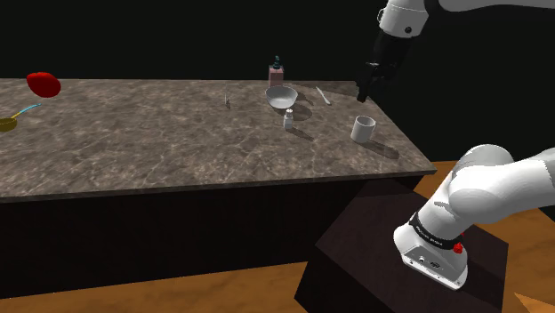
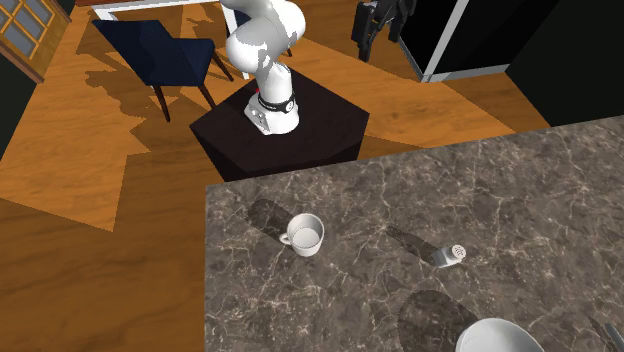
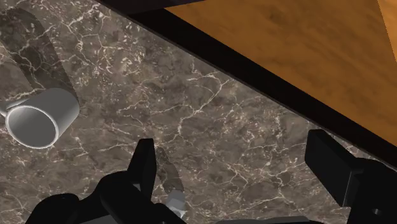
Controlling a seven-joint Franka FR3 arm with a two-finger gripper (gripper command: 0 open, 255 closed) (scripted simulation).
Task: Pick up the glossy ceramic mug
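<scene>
The dark veined stone counter (image 1: 160, 142) takes up most of the shoulder view, and the black stand (image 1: 374, 249) sits on the wooden floor at its near corner. From the stand, the white arm (image 1: 480, 191) bulges out at its base, leaves the shoulder view on the right and comes back in along the top. Its last link then slopes down and to that view's left. At the end of the arm, the black gripper (image 1: 366, 89) hangs in the air over the counter's corner, tilted rather than plumb. In the wrist view its fingers (image 3: 145, 159) stand well apart, with the small shaker between them, by the left finger. The pale mug (image 1: 363, 129) stands upright on the counter near that corner, below the gripper and untouched. A white bowl (image 1: 282, 96) and a small shaker (image 1: 288, 118) sit farther along the counter.
</scene>
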